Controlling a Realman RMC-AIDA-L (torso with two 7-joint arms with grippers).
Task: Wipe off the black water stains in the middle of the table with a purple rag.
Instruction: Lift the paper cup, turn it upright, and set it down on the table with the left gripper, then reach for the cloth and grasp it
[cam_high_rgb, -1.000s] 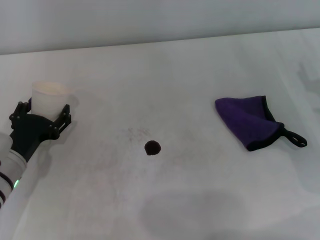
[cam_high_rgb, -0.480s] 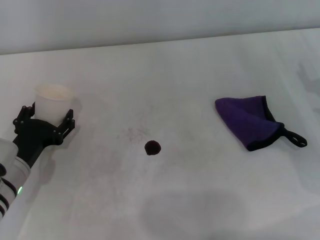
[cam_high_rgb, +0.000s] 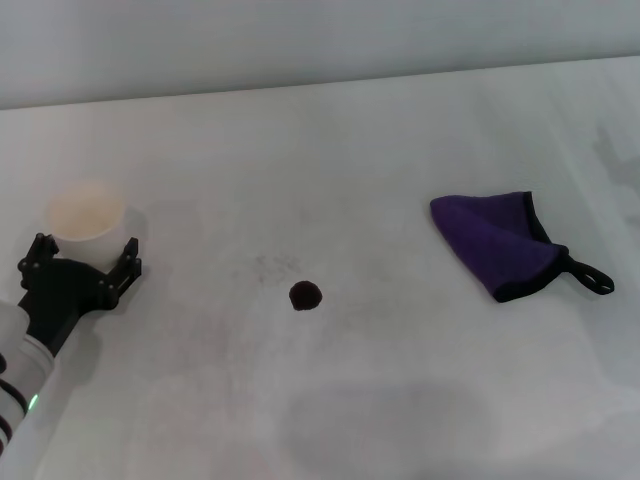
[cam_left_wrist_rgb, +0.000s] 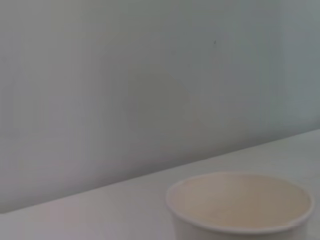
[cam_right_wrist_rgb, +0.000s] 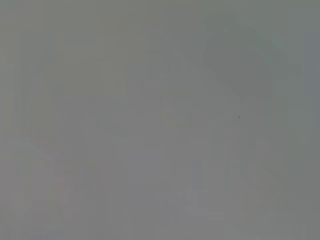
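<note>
The white bench (cam_high_rgb: 400, 130) is wide and flat. Near its middle sits one small round dark blot, the black water stain (cam_high_rgb: 305, 295). Just beside it, toward ten o'clock, there is a faint grey speckled smudge (cam_high_rgb: 270, 266).

The purple rag (cam_high_rgb: 495, 243) lies well apart from the stain, out toward three o'clock. It is folded into a rough triangle with black edging. A small black loop (cam_high_rgb: 592, 276) sticks out from the corner farthest from the stain. Nothing is touching the rag.

Far over at nine o'clock from the stain is the left hand (cam_high_rgb: 82, 262), black, with its arm running off the near corner of the bench. A white paper cup (cam_high_rgb: 85, 212) stands upright between its fingers (cam_high_rgb: 122, 262), open end up. I cannot tell if the fingers are pressing on the cup or only sitting around it. The left wrist view shows the cup's (cam_left_wrist_rgb: 240, 205) round rim close up, with a plain grey wall behind it.

The right hand is not to be seen; its wrist view is only flat grey.
</note>
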